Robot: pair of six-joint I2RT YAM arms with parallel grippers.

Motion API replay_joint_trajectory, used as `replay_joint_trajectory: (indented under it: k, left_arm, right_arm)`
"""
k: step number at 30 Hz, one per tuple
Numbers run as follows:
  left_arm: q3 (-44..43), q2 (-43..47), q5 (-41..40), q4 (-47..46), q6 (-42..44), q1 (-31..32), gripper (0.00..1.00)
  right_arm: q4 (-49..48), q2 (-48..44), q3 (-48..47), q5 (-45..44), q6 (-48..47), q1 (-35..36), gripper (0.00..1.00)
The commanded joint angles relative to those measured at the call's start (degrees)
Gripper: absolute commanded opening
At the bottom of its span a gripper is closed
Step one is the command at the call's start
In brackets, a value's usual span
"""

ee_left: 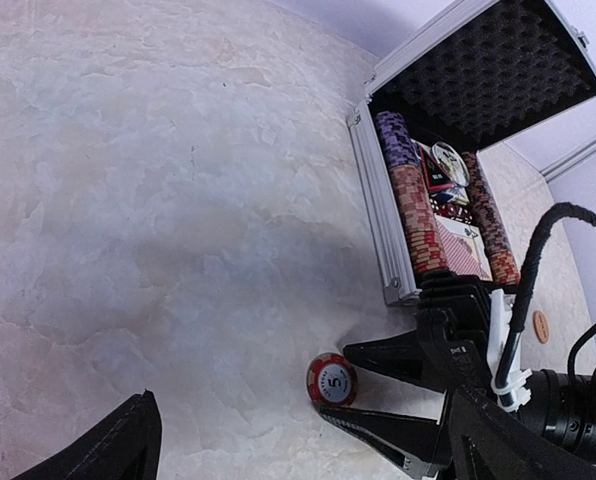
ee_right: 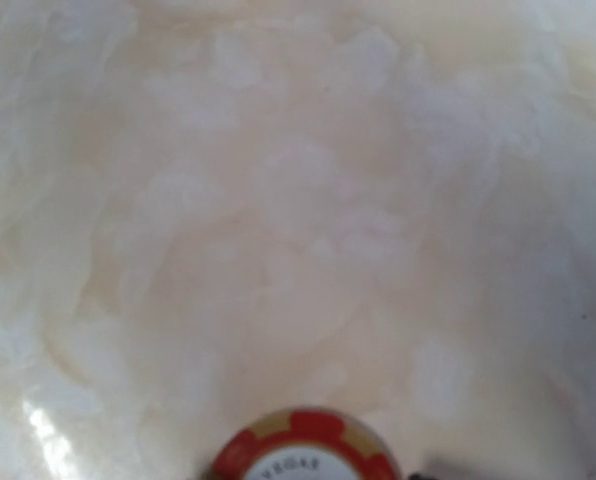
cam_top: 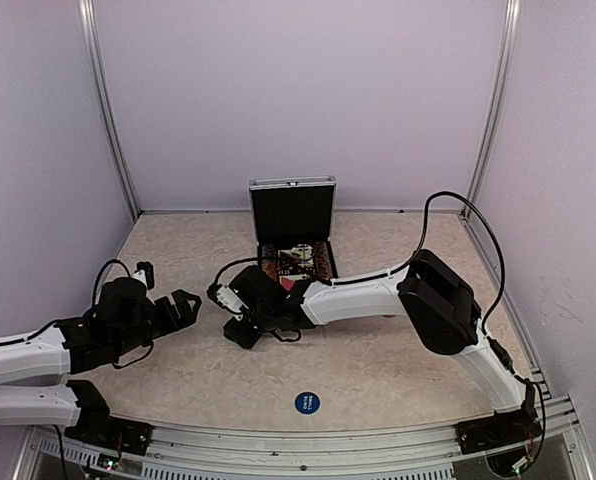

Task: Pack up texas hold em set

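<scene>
Chip: red chip (ee_left: pixel 331 379) on the desk (ee_left: pixel 158 200), near the case (ee_left: pixel 377 205) front corner, clear of its silver edge.
Right end effector (ee_left: pixel 335 382): fingers flank the chip; cannot tell whether it is clenched.
Left end effector (cam_top: pixel 185 306): released, well left of the case.

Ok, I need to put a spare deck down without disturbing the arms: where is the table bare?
Bare: the table left of the case, the stretch right of it behind the right arm, and the near middle around the blue disc. Crowded: just in front of the case, where the right gripper straddles a chip.
</scene>
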State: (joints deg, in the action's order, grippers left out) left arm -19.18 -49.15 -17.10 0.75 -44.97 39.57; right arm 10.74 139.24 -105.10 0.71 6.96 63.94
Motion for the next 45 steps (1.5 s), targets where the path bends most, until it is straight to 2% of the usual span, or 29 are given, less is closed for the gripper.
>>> replay_joint_trajectory:
  k: [1,6,14,23,33,45]
  left_arm:
    - [0.2,0.0,0.5,1.1,-0.6,-0.2,0.99]
    - [-1.5,-3.0,1.7,2.1,-1.5,-0.2,0.99]
    - [-2.0,-9.4,4.5,-0.3,-1.1,0.1,0.99]
    - [0.1,-13.7,11.4,-10.0,-0.3,0.1,0.99]
    - [0.8,-21.4,20.3,-21.6,-1.1,0.3,0.97]
    - [-0.3,-26.5,23.8,-26.0,-0.8,0.9,0.92]
  right_arm:
    - [6.0,2.0,3.5,0.7,0.9,0.8,0.43]
    - [3.3,-0.4,6.4,0.7,0.3,0.8,0.4]
    - [-0.4,-5.3,11.1,0.6,-1.4,0.8,0.4]
    - [-7.6,-15.4,20.5,-0.3,-4.5,0.9,0.41]
    - [-12.2,-20.3,27.7,-0.3,-5.3,1.1,0.41]
    - [-14.0,-23.8,31.2,-0.3,-5.8,1.2,0.41]
